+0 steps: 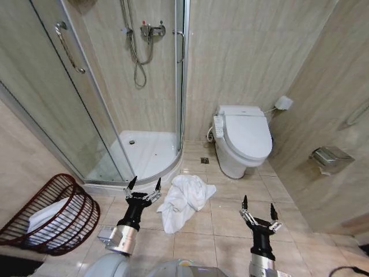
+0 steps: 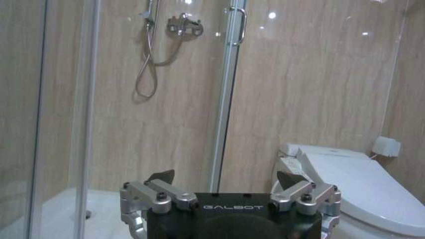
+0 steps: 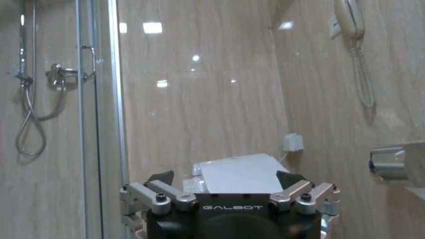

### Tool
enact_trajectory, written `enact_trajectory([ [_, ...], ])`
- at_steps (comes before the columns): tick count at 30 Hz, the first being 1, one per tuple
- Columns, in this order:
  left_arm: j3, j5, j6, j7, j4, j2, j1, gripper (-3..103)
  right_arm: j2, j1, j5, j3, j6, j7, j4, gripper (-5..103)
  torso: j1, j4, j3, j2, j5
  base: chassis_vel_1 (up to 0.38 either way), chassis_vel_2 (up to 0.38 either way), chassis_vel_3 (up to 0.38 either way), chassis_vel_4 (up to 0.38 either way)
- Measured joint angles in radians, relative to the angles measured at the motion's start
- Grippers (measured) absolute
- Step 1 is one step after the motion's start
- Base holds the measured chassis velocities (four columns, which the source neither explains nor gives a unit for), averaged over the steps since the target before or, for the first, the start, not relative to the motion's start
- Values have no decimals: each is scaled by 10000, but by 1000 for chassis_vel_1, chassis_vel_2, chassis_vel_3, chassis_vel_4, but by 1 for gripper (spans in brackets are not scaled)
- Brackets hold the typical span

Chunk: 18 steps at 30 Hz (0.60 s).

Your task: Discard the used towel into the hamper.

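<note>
Used towel crumpled on floor tiles between shower tray and toilet, untouched. Hamper well apart, far left, upright. Left hand spread wide just beside towel; right hand wide, idle. Approach step; next likely calls for lowering onto the cloth.

Beige marble-look walls, tan tiled floor. Glass corner shower with white tray, chrome mixer and hose. White toilet, lid closed. Chrome paper holder on right wall.
</note>
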<state>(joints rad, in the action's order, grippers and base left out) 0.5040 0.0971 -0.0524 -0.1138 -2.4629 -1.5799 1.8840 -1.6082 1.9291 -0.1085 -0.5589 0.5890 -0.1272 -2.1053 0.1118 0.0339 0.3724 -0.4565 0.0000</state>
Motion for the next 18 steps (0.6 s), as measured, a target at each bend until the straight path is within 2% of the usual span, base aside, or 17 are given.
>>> enact_trajectory([
  [6,0,0,0,0,0,0,0,100,0,-21,-250,-67,59,386,299,100,-117,0,-198,315,0,0,0,0,0],
  [18,0,0,0,0,0,0,0,100,0,-88,-271,-74,78,505,450,100,-282,0,-485,764,0,0,0,0,0],
])
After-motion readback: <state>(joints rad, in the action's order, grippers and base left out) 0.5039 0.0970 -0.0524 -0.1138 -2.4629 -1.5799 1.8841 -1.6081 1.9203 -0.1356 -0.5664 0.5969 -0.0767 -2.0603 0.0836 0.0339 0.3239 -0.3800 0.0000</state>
